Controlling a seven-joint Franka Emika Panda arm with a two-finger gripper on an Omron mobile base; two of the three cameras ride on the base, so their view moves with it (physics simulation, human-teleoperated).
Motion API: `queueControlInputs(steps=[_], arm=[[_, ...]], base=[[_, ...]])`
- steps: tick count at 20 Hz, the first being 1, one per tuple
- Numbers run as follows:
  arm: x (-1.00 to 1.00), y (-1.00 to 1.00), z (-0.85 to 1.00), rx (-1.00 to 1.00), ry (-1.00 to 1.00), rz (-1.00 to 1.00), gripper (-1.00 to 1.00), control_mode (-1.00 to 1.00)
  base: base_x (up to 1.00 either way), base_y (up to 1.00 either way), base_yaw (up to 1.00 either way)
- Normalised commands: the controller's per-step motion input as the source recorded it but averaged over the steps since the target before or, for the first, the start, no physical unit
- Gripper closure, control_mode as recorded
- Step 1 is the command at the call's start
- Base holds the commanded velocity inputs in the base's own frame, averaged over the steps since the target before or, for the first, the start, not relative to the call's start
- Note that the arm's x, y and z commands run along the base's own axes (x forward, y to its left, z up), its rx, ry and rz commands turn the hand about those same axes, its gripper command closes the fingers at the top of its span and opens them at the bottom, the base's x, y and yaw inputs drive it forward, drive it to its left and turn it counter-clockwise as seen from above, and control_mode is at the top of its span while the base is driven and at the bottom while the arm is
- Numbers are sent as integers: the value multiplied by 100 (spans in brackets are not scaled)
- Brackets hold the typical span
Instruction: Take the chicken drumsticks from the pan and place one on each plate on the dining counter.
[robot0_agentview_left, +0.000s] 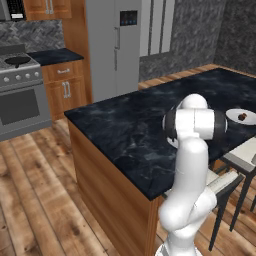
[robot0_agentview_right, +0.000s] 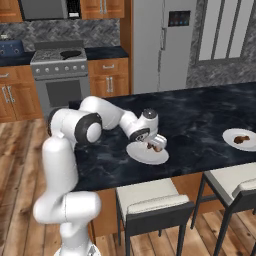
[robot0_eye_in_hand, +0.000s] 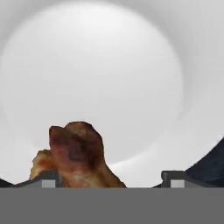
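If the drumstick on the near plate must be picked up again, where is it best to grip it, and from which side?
Probably across the thick lumpy middle of the drumstick, from straight above: it lies on the flat white plate, so the plate blocks any low side approach. The gripper hangs directly over it with jaws apart.

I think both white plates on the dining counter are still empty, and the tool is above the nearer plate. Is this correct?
Not quite. Neither plate is empty: the far plate carries a drumstick, as the right base view shows, and a second drumstick lies on the nearer plate in the hand view. The tool is above the nearer plate.
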Motion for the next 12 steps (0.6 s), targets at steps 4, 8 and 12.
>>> queueControlInputs(steps=[4,8,12], arm=[[-64,-12,6,6,-10,0,-100,-100],[-97,23,19,0,-14,2,-100,-100],[-100,37,37,-3,-2,12,-100,-100]], base=[[0,0,0],[0,0,0],[0,0,0]])
